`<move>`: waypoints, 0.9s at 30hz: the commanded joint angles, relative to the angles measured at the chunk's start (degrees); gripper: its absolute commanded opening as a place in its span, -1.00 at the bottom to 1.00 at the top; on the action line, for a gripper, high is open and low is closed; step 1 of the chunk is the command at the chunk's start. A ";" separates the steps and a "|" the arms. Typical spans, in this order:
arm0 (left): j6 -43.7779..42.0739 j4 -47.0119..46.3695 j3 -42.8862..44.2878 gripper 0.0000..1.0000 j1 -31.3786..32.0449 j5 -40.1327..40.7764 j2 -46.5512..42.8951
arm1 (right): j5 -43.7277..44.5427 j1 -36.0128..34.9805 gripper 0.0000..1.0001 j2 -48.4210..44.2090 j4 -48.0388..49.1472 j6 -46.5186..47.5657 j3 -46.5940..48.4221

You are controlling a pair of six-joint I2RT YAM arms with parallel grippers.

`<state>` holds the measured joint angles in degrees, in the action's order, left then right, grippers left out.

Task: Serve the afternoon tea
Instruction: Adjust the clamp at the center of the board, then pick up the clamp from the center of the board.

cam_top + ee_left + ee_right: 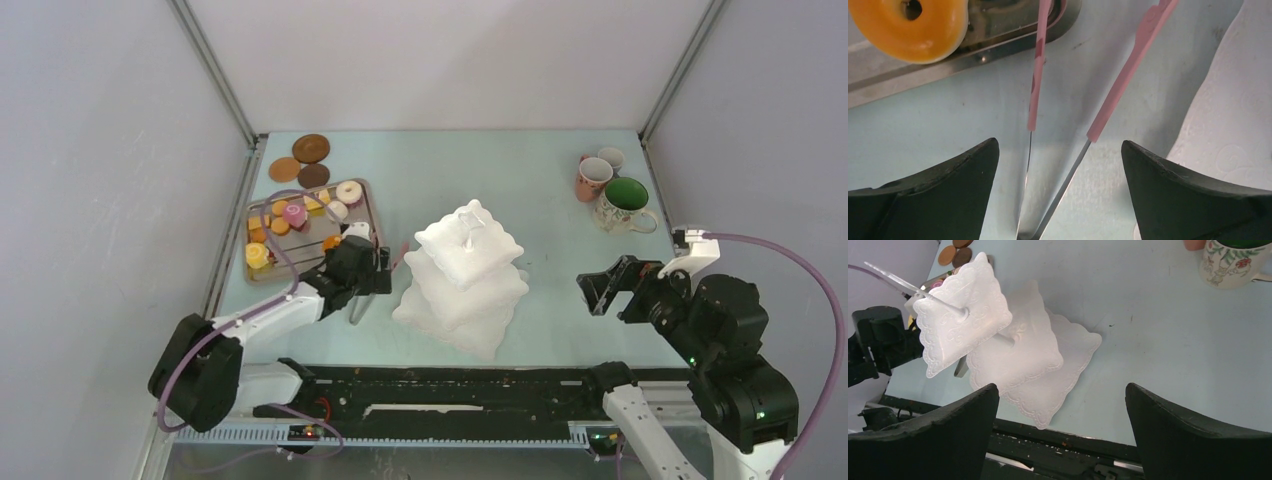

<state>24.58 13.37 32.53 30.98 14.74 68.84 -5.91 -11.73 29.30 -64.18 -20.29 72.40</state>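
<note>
The left fingers (948,190) are spread wide and grasp nothing. They hang over the pink tongs (1118,90), which lie on the tabletop (560,290) between the grey tray (908,77) and the white three-tier stand (468,250). The stand's tiers look bare. The treats, including a yellow donut (908,27), sit on the tray. The right fingers (948,435) are also released, right of the stand. The mugs (625,200) and coasters (310,148) wait at the far corners. The step in hand is probably taking up the tongs, which calls for lowering and closing over both blades.
</note>
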 commanded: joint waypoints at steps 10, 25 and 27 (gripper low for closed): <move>3.16 -12.52 -1.12 0.95 3.57 9.18 8.50 | -3.60 -1.11 0.99 1.84 2.28 -1.04 0.10; 19.32 -7.89 0.15 0.41 7.71 19.75 11.88 | -2.14 -1.47 0.99 2.00 1.44 -1.35 -0.42; 22.99 -5.14 1.18 0.39 7.90 19.70 11.67 | -2.09 -1.52 0.99 2.16 1.51 -1.40 -0.84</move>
<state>38.74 3.38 31.94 37.76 30.48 81.54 -8.62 -12.95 30.30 -64.16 -21.41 71.94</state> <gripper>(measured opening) 0.703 0.996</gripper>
